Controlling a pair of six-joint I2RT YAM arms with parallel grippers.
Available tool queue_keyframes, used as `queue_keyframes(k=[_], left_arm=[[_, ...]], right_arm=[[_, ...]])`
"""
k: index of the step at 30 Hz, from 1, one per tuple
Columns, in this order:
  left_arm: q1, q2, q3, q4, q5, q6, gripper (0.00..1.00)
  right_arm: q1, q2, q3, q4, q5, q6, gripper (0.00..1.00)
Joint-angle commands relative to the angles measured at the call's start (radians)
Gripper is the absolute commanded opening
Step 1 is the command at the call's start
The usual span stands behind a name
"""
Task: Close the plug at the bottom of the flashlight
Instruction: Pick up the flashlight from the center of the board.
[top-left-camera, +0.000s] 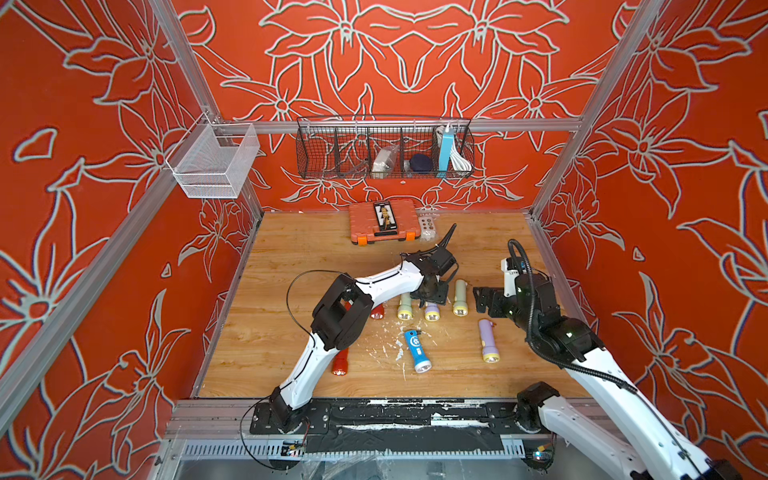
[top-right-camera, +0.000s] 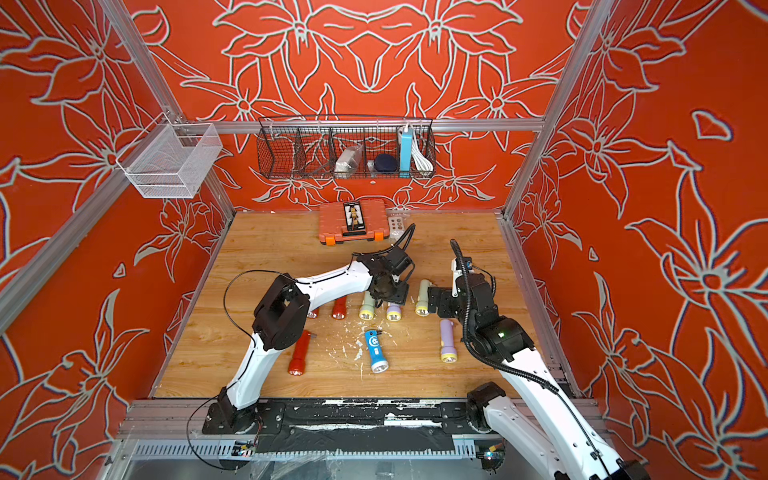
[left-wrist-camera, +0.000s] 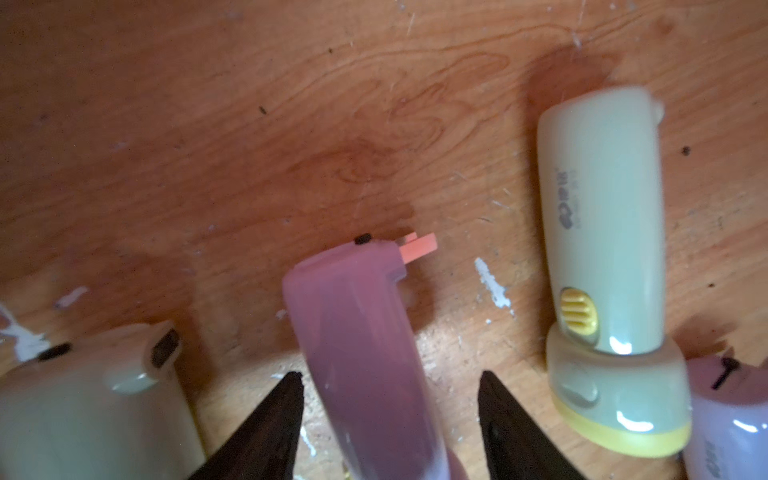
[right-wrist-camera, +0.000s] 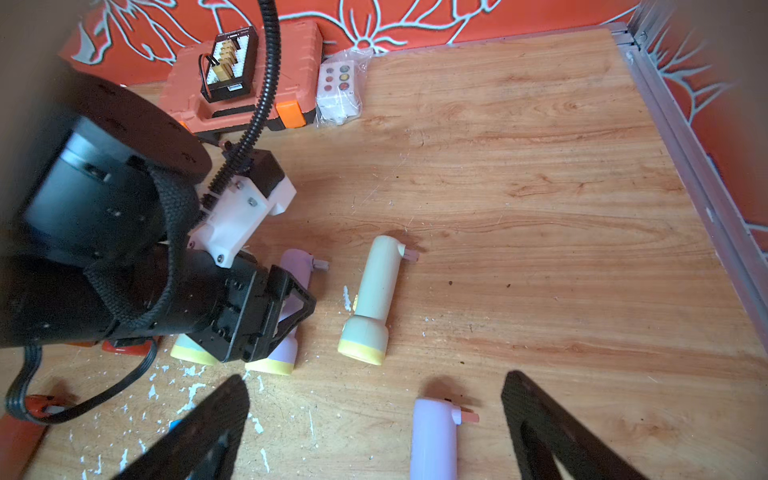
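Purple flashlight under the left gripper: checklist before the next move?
1. Purple flashlight straddled by left gripper: ok.
2. Jaws closed on it: not ok, a gap shows on one side.
3. Plug folded in: not ok, prongs stick out.
4. Cream flashlight with yellow switch apart from the gripper: ok.
5. Right gripper open, holding nothing: ok.

The left end effector (top-right-camera: 390, 297) points down over a purple flashlight (top-right-camera: 394, 312) on the wooden bench (top-right-camera: 270, 249), the right end effector (top-right-camera: 435, 300) hanging just beside a pale green flashlight (top-right-camera: 423, 293).
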Motion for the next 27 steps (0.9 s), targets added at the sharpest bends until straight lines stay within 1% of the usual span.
queue_keyframes(k=[1, 6, 10, 13, 16, 19, 22, 23, 25, 27], left_arm=[[-0.01, 0.036, 0.027, -0.046, -0.021, 0.003, 0.64], [-0.023, 0.061, 0.05, -0.067, -0.045, 0.007, 0.58], [-0.032, 0.089, 0.084, -0.103, -0.076, 0.026, 0.57], [-0.032, 0.096, 0.083, -0.105, -0.077, 0.026, 0.56], [-0.032, 0.103, 0.08, -0.102, -0.071, 0.024, 0.51], [-0.033, 0.111, 0.087, -0.103, -0.059, 0.025, 0.38], [-0.032, 0.111, 0.087, -0.101, -0.06, 0.022, 0.3], [-0.032, 0.11, 0.087, -0.1, -0.059, 0.024, 0.26], [-0.032, 0.107, 0.092, -0.102, -0.056, 0.027, 0.2], [-0.033, 0.094, 0.098, -0.097, -0.043, 0.031, 0.12]], right_arm=[[-0.005, -0.01, -0.018, 0.008, 0.004, 0.001, 0.98], [-0.005, -0.006, -0.023, 0.017, 0.001, 0.0, 0.98], [-0.005, -0.006, -0.022, 0.017, 0.0, -0.003, 0.98], [-0.005, -0.011, -0.022, 0.017, 0.003, -0.004, 0.98], [-0.005, -0.012, -0.024, 0.019, 0.006, -0.003, 0.98], [-0.005, -0.013, -0.027, 0.02, 0.007, -0.004, 0.98], [-0.006, -0.011, -0.029, 0.022, 0.011, -0.004, 0.98], [-0.005, -0.011, -0.028, 0.022, 0.009, -0.004, 0.98], [-0.005, -0.012, -0.027, 0.024, 0.011, -0.007, 0.98], [-0.005, -0.012, -0.024, 0.025, 0.015, -0.012, 0.98]])
